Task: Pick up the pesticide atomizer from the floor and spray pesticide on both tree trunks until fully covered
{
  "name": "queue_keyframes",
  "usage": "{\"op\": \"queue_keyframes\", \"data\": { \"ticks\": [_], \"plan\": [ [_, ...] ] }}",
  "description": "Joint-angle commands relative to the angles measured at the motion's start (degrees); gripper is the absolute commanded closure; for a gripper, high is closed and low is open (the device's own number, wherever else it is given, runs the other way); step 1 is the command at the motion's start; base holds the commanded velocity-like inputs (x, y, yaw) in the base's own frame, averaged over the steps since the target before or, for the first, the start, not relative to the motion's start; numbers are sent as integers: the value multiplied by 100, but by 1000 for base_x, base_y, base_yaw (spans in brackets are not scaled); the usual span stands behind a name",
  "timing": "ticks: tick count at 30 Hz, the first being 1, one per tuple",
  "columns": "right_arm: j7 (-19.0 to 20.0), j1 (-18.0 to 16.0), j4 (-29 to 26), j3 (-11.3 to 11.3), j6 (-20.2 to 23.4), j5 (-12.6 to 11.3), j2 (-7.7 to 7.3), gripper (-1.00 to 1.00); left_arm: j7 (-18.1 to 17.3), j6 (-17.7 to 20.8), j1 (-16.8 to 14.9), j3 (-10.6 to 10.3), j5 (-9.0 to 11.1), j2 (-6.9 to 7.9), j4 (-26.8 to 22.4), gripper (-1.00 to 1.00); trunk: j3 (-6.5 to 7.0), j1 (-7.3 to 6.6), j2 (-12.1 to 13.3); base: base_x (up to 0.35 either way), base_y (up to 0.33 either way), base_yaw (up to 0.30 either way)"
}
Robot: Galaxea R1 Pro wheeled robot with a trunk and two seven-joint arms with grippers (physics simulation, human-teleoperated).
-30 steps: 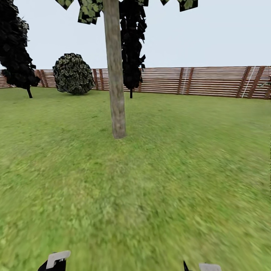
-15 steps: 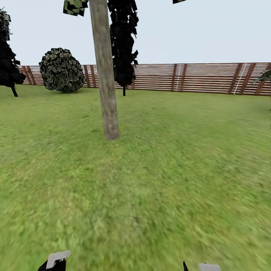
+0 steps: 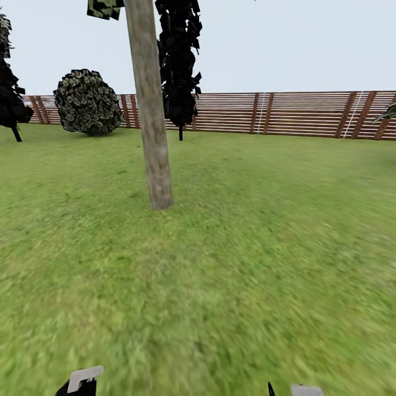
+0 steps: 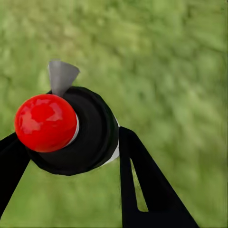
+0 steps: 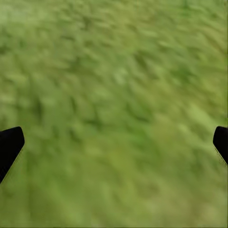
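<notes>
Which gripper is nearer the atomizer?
Left. The left gripper is shut on the atomizer, its red cap between the fingers. The right gripper hangs open over bare grass.

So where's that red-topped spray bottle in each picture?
Left wrist view: the spray bottle sits centre-left, clamped between the left fingers.
Head view: a pale and black bit at the bottom-left corner; I cannot tell whether it is the bottle.
Right wrist view: blurred grass between the spread right fingers.
Shared landmark: the green grass.
</notes>
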Motion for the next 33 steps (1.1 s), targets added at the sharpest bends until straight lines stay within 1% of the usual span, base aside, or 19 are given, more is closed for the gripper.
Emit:
{"op": "queue_keyframes", "data": {
  "ticks": [1,23,29,33],
  "plan": [
    [-1,-3,4,-6,-18,-2,1,-100,-7,-20,-3,-11,58,1,4,100,-5,2,-2,339,0,0],
    [-8,-3,4,-3,-18,-2,8,-100,-7,-20,-3,-11,58,1,4,100,-5,2,-2,339,0,0],
    [-8,-3,4,4,-18,-2,9,-100,-14,-20,-3,-11,58,1,4,100,-5,2,-2,339,0,171],
    [-8,-3,4,5,-18,-1,9,-100,-13,-20,-3,-11,58,1,4,100,-5,2,-2,339,0,75]
  ]
}}
